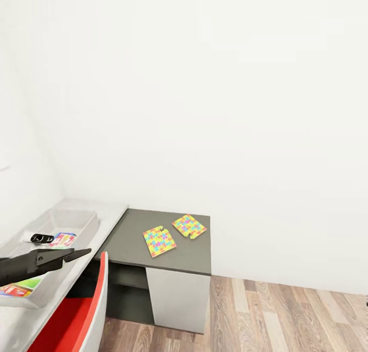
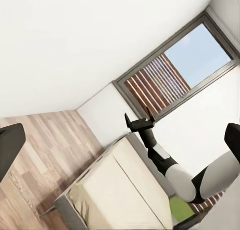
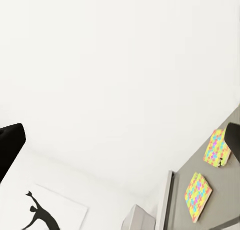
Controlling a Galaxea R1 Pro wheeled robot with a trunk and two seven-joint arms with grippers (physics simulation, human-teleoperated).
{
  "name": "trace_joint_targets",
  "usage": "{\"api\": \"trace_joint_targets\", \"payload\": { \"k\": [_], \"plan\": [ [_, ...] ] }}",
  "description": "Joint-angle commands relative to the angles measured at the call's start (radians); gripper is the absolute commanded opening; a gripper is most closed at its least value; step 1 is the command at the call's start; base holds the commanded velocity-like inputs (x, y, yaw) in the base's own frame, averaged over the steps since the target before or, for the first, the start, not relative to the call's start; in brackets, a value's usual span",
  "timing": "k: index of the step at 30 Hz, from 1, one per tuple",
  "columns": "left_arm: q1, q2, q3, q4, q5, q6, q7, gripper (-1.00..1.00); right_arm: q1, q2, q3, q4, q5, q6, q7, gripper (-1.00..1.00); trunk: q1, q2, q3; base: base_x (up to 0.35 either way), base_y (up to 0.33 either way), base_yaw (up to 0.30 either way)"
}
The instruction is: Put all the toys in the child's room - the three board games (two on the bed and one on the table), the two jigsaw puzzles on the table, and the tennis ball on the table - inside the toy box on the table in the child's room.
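Two jigsaw puzzles [image 1: 159, 241] [image 1: 189, 226] lay side by side on the lower desk top [image 1: 133, 239], right of the toy box [image 1: 76, 220] on the table [image 1: 110, 211].

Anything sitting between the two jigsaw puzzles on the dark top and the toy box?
Nothing visible blocks that path. The two jigsaw puzzles lie flat on the lower dark grey top, and the toy box sits on the adjoining pale table, with bare surface between them. The red chair stands in front, below the edge.
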Motion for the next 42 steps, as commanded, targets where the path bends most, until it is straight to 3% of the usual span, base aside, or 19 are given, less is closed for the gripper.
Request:
{"api": "trace_joint_targets", "payload": {
  "k": [1,36,39,42],
  "plan": [
    [-0.001,0.000,0.000,0.000,0.000,0.011,-0.003,1.00,0.000,0.000,0.000,0.000,-0.003,0.005,0.000,1.00,0.001,-0.002,-0.001,0.000,0.000,-0.208],
    [-0.002,-0.004,-0.004,-0.003,0.001,0.013,-0.001,1.00,-0.001,-0.002,0.000,0.021,0.001,-0.001,-0.007,1.00,0.001,-0.002,0.045,0.000,0.000,-0.208],
    [-0.007,-0.017,-0.018,-0.024,-0.002,0.023,0.005,1.00,-0.002,-0.001,0.000,0.021,0.022,-0.004,-0.014,1.00,0.001,-0.002,0.047,0.000,0.000,-0.135],
    [-0.015,-0.047,-0.043,-0.053,-0.017,0.058,0.036,1.00,-0.002,0.000,0.000,0.020,0.070,-0.006,-0.022,1.00,0.001,-0.002,0.048,0.000,0.000,-0.055]
  ]
}}
